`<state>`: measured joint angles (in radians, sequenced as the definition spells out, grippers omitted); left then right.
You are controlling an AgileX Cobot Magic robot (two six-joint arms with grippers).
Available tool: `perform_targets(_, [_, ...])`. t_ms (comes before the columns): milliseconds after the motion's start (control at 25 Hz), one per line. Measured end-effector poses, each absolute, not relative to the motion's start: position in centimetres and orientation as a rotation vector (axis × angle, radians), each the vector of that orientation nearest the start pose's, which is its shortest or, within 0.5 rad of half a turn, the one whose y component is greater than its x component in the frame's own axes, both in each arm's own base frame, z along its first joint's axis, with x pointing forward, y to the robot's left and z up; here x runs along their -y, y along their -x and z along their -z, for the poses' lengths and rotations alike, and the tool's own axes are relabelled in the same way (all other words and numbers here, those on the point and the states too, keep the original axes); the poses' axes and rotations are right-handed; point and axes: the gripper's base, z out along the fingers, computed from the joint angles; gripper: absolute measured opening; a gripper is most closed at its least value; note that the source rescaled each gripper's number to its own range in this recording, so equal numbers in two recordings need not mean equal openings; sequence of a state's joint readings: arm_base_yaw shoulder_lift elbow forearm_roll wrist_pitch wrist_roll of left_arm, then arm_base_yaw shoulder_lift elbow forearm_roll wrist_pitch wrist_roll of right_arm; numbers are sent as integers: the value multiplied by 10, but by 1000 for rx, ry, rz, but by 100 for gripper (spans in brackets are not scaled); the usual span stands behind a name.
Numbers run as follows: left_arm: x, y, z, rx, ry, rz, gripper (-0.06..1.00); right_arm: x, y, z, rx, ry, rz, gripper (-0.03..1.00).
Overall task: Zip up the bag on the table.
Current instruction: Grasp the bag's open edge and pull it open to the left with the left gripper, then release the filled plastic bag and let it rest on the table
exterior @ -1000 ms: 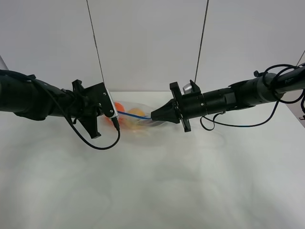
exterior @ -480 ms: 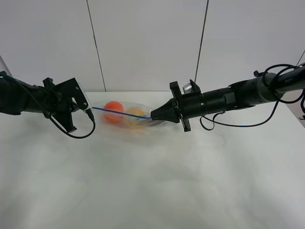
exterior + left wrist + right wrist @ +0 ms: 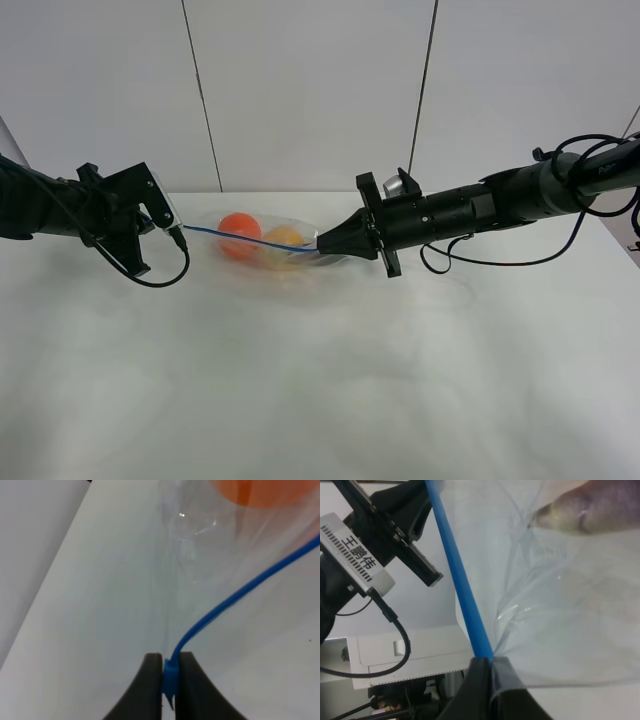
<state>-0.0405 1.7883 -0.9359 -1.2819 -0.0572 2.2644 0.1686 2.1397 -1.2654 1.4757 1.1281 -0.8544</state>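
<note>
Leftward along the zipper strip (image 3: 250, 238) goes the left gripper (image 3: 141, 222). A second ago it was further right and partly covered the orange fruit (image 3: 238, 228); now it is at the bag's left end and the fruit shows in full. The right gripper (image 3: 322, 242) has not shifted.

Nearest the exterior camera lies a wide bare stretch of the white table (image 3: 320, 390). Beyond it, over the far part of the tabletop, the clear bag is stretched between the two arms with the blue strip running along its top edge (whether its underside touches the table cannot be told). Next to the orange fruit inside is a paler yellow-orange one (image 3: 285, 238); the right wrist view also shows something purple (image 3: 600, 510) through the crinkled plastic.

Both grippers pinch the strip. In the left wrist view the black fingers (image 3: 150, 685) of the left gripper (image 3: 170, 669) are pressed tight on its blue end (image 3: 240, 587). In the right wrist view the right gripper (image 3: 490, 669) is clamped on the strip (image 3: 457, 575) at the opposite end.

Behind everything stands the grey panelled wall (image 3: 310, 90).
</note>
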Motion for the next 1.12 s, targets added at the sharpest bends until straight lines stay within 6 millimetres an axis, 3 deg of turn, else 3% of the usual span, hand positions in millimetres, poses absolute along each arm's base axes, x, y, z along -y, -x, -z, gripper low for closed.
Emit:
perform_targets(480, [9,-361,-171,-2090,-1138,-539,0,-148,-380,-145,-2491,50,-1697,0])
perform_targets(600, [10,-361,-171,-2095,-1127,-525,6,-148,-379,-145,-2495,59,-1698,0])
perform_targets(680, [9,-361,-171,-2103,-1109,-509,24,-148,-379,-145,-2498,64,-1697,0])
perform_targets(840, [9,-361,-170,-2111,-1093,-488,80,-148,-379,-145,-2498,65,-1697,0])
perform_targets(960, [0,-361,-171,-2128,-1061,-530,94,-148,-379,-145,-2498,65,-1698,0])
perform_targets(1120, [-23,-362,-174,-2181,-916,-652,99,-148,-379,-145,-2499,67,-1697,0])
